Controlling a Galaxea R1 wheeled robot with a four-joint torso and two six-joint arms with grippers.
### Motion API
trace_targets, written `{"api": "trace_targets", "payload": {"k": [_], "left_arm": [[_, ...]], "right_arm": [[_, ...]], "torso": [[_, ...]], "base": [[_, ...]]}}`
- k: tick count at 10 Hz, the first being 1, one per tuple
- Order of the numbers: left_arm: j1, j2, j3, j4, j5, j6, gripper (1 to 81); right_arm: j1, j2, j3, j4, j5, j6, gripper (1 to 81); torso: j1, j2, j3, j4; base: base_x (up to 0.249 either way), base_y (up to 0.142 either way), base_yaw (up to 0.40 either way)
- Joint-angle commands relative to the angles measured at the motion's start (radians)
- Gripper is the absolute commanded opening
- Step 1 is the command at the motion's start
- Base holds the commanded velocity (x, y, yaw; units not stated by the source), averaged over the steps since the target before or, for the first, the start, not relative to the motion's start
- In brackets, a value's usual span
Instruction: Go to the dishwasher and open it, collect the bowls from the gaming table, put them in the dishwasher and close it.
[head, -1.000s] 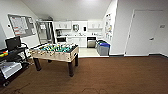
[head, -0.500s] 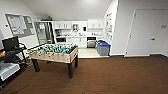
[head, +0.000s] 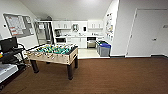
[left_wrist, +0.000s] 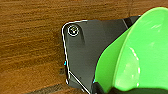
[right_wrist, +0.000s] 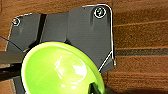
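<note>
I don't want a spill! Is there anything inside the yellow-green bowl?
Empty. In the right wrist view the yellow-green bowl shows a bare, shiny inside with only light glinting on it, above the brown wood floor.

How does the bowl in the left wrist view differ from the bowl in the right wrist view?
The green bowl is a deeper, purer green; the yellow-green bowl is lighter and more lime. The green bowl is cut off by the picture edge, so part of its rim is out of sight, while most of the yellow-green bowl's round rim shows. Both are glossy, look empty, and hang above the brown wooden floor.
</note>
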Motion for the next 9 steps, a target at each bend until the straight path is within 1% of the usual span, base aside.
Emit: {"api": "trace_targets", "payload": {"k": [1, 9], "left_arm": [[-0.046, -0.015, -0.007, 0.006, 0.035, -0.001, 1.0], [-0.046, -0.012, -0.007, 0.006, 0.035, -0.001, 1.0]], "right_arm": [[0.038, -0.016, -0.009, -0.005, -0.042, -0.003, 1.0], [0.035, -0.017, -0.009, -0.005, -0.042, -0.003, 1.0]], "torso": [[0.000, 0.000, 0.000, 0.000], [0.000, 0.000, 0.000, 0.000]], "base": [[0.133, 0.000, 0.000], [0.133, 0.000, 0.000]]}}
